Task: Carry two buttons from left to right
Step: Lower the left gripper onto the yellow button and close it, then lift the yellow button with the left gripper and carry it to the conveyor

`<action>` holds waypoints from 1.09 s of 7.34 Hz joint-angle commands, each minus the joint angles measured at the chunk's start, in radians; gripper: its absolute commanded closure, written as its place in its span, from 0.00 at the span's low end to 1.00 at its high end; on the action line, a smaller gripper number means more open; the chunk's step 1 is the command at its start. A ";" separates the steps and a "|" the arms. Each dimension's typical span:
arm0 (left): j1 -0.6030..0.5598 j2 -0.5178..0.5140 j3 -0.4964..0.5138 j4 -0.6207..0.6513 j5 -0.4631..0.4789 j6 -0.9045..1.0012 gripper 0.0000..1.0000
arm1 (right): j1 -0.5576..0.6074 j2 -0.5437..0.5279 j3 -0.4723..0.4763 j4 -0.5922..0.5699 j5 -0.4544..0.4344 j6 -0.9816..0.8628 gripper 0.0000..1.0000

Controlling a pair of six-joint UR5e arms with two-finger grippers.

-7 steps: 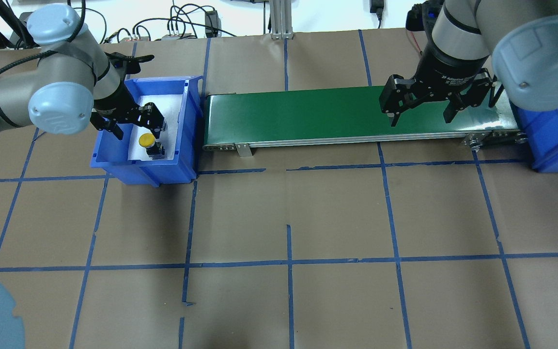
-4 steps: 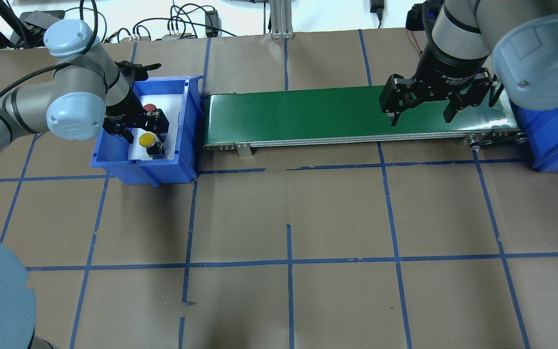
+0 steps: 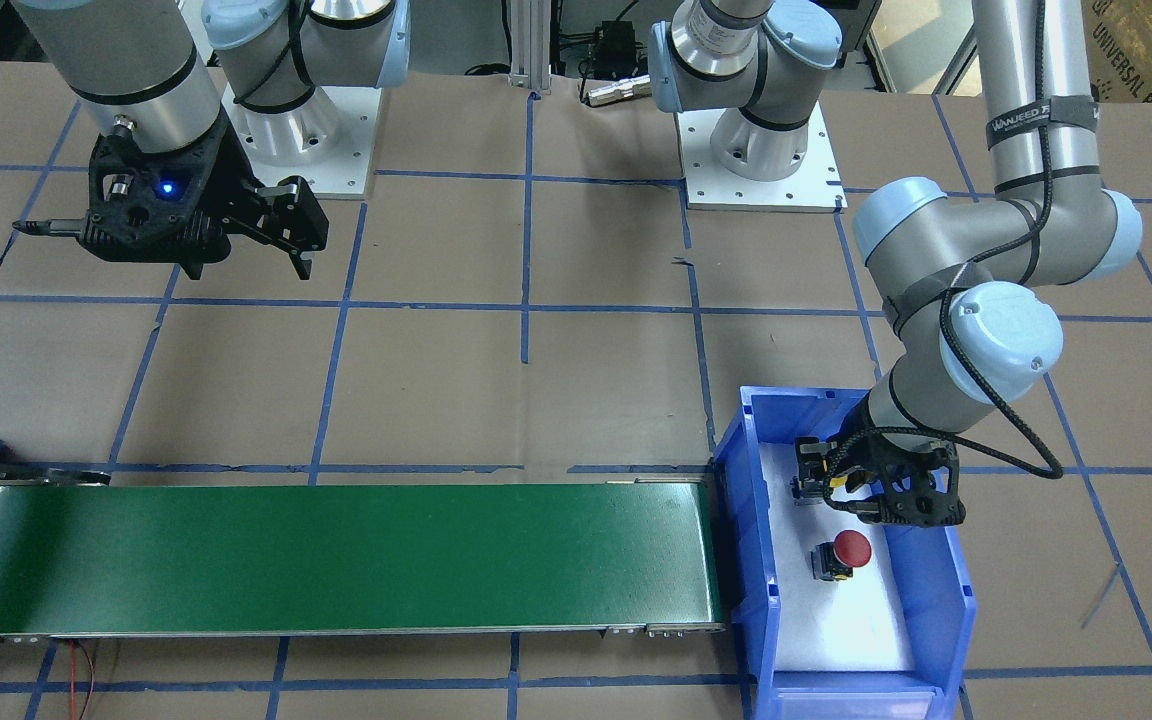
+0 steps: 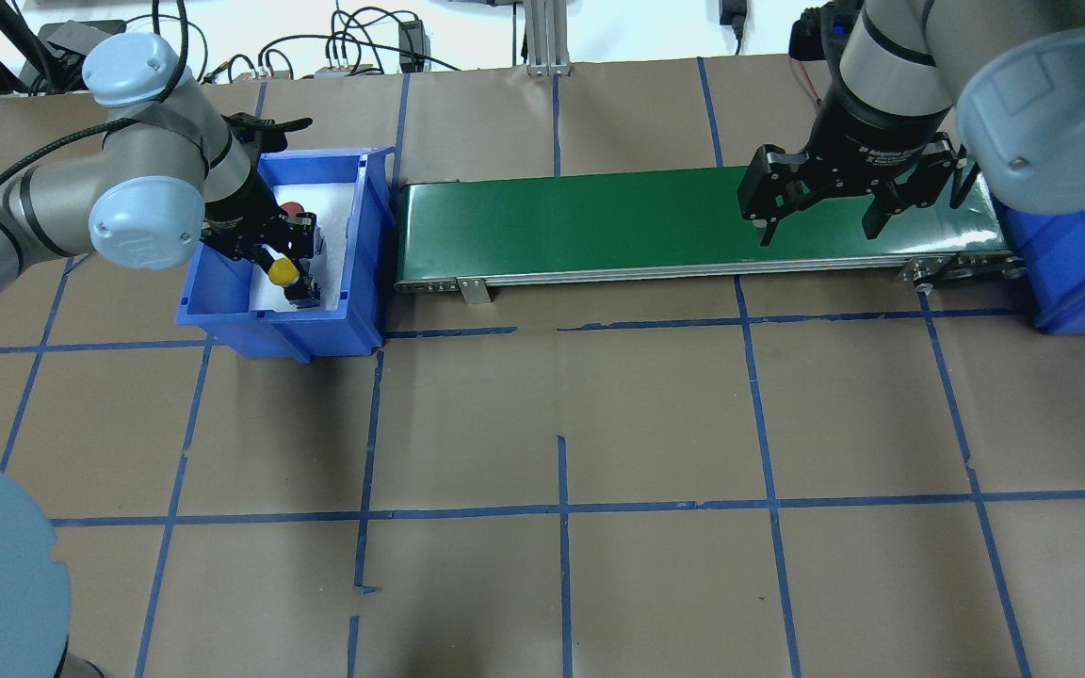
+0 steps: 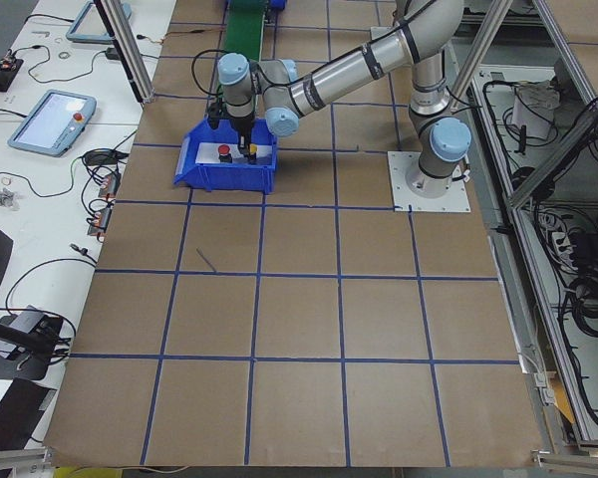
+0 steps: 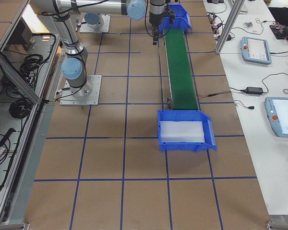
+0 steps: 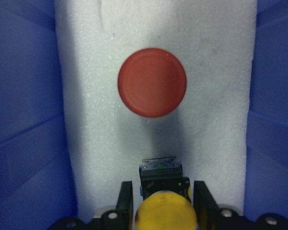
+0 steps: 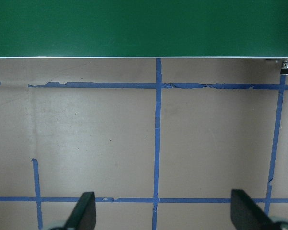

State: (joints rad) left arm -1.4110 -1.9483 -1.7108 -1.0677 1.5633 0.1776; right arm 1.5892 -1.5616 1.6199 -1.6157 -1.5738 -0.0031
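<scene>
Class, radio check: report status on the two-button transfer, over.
Left gripper in blue bin, jaws closed on yellow button. Right gripper open, raised near conveyor. Red button loose in bin. Belt bare, nothing blocking.

yellow button (image 7: 166, 214) half out of frame

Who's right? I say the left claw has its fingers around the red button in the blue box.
Not quite. The left gripper has its fingers around the yellow button in the blue box; the red button sits free beyond it. The left wrist view shows it.
</scene>
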 commanded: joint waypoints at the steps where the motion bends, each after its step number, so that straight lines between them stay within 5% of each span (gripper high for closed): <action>1: 0.000 0.018 0.019 -0.003 0.007 -0.006 0.73 | 0.000 0.000 0.000 -0.001 0.000 0.000 0.00; 4: -0.014 0.121 0.144 -0.167 0.008 -0.029 0.72 | 0.000 -0.002 0.000 0.002 0.000 0.000 0.00; 8: -0.204 -0.002 0.336 -0.172 -0.005 -0.326 0.72 | 0.002 -0.003 0.003 0.002 0.000 0.002 0.00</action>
State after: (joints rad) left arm -1.5292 -1.8907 -1.4422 -1.2407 1.5582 -0.0391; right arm 1.5905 -1.5635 1.6222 -1.6137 -1.5739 -0.0016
